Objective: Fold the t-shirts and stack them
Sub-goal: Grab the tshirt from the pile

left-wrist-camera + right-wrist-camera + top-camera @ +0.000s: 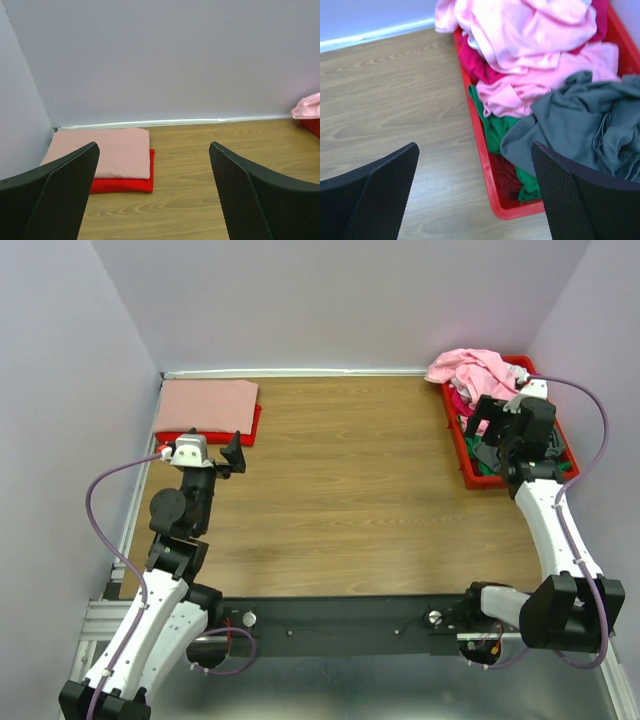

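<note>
Wide open and empty, my right hand [474, 148] hangs over the red tray [512, 210] of crumpled t-shirts [530, 45], my left hand [153, 146] likewise before the folded salmon-on-red stack [112, 152].

Fold-and-stack station: a wood-grain surface [350, 500] runs from the near edge to a pale lilac back wall [175, 60]. In the far left corner a folded red t-shirt [125, 185] lies flat on the wood, close to that wall. A folded salmon t-shirt [107, 150] sits squarely on top of it, leaving a red strip showing along the front and right sides. At the far right edge of the surface sits a red plastic tray [484, 165], its long side running front to back, heaped with loose clothing. A pink t-shirt [520, 35] spills over the tray's far rim; whether it touches the wood cannot be told. Stack and tray sit well apart.
</note>
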